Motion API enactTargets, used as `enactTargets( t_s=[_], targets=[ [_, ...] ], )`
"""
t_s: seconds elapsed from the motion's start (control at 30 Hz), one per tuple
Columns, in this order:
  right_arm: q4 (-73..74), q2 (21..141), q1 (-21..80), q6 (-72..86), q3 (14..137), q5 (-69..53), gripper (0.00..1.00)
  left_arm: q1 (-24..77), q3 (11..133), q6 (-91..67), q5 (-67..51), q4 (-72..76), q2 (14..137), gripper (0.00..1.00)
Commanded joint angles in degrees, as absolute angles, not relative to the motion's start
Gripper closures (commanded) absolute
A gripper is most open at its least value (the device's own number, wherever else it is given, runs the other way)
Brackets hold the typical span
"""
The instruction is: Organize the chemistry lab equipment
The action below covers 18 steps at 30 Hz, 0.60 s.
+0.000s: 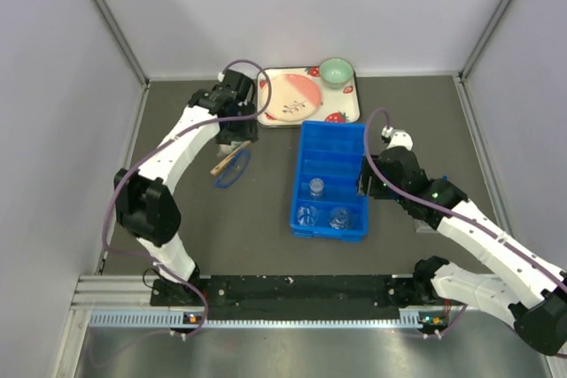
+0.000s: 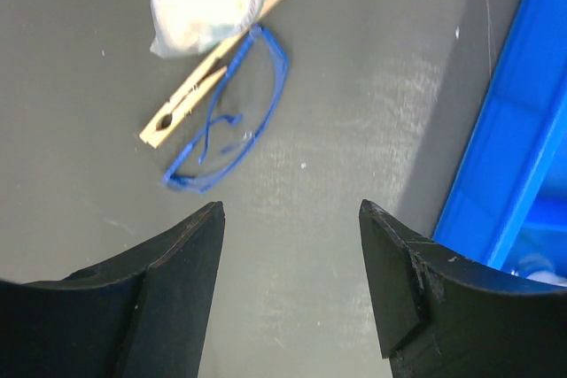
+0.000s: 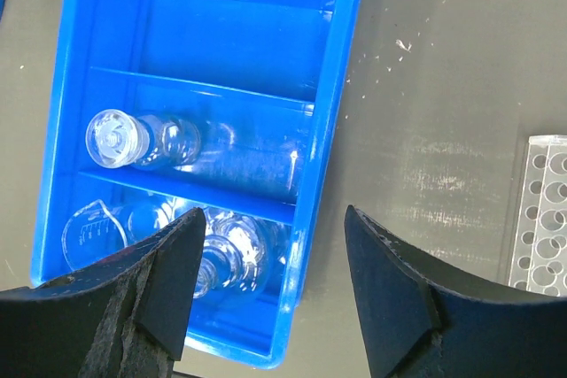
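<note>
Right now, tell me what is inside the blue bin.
A stoppered glass flask in one compartment; a graduated beaker and another glass piece in the nearest, partly hidden by the right hand.

No readable text; beaker (image 3: 94,235) graduation marks illegible.

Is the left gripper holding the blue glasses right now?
No, the left gripper is open and empty, and the blue glasses lie on the table beyond it.
</note>
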State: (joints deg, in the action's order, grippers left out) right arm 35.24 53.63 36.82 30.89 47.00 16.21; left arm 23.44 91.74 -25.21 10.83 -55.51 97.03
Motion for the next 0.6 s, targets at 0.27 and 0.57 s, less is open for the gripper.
enactTargets(
  t_s=[0.27, 0.57],
  targets=[
    [36.3, 50.3, 36.4, 28.3, 49.1, 17.5, 0.35, 15.4, 103.1, -24.7, 8.4, -51.2, 110.7, 0.33],
    [36.0, 51.8, 36.4, 27.4, 49.0, 18.1, 0.35, 12.0, 105.6, -24.9, 6.9, -47.0, 117.9, 0.32]
  ],
)
